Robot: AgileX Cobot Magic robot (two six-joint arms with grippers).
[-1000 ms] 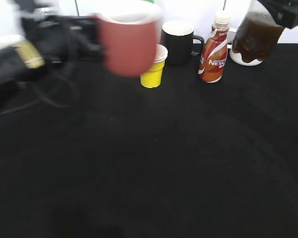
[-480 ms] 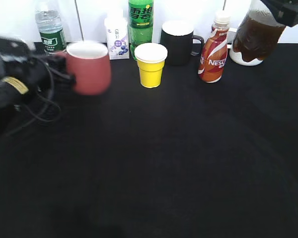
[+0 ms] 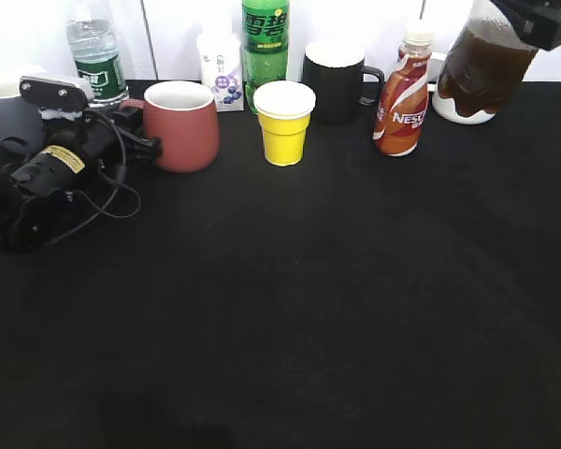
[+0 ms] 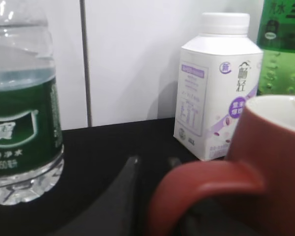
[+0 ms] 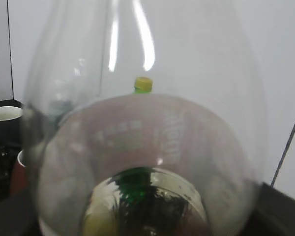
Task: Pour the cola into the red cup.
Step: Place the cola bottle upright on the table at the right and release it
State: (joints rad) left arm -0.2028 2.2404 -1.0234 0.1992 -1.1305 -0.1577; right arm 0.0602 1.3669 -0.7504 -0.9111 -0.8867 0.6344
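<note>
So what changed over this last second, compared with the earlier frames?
The left pincer carried the red cup from mid-air in front of the yellow cup leftward and down; it now sits on the table, handle at the pincer. The cola, raised at upper right, the Nescafe bottle and the black mug stayed put.
</note>
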